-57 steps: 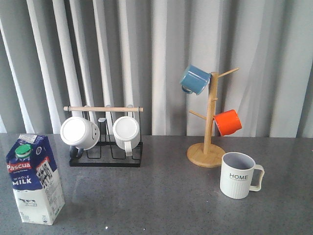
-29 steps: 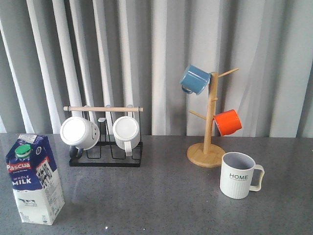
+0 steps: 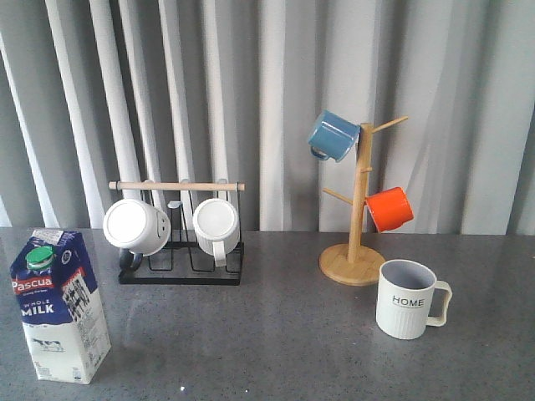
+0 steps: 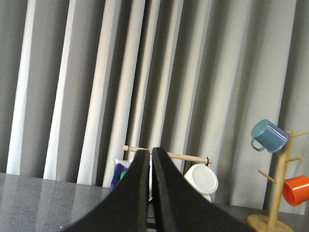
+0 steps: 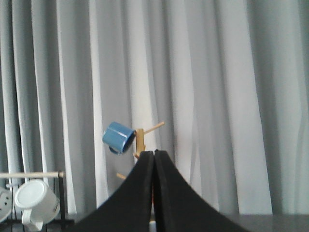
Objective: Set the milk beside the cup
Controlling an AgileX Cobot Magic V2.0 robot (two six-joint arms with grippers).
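The milk (image 3: 60, 305), a gable-top carton with dark blue top, white bottom and green cap, stands upright at the table's front left. A sliver of it (image 4: 117, 175) shows behind the fingers in the left wrist view. The cup (image 3: 407, 299), an off-white ribbed mug marked "HOME", stands at the front right, handle to the right. No gripper shows in the front view. My left gripper (image 4: 151, 152) is shut and empty, raised, pointing toward the carton. My right gripper (image 5: 154, 152) is shut and empty, raised, pointing toward the wooden mug tree.
A black rack (image 3: 180, 266) with a wooden bar holds two white mugs at the back left. A wooden mug tree (image 3: 358, 219) carries a blue mug (image 3: 332, 135) and an orange mug (image 3: 389, 209) behind the cup. Grey curtains hang behind the grey table (image 3: 276, 334).
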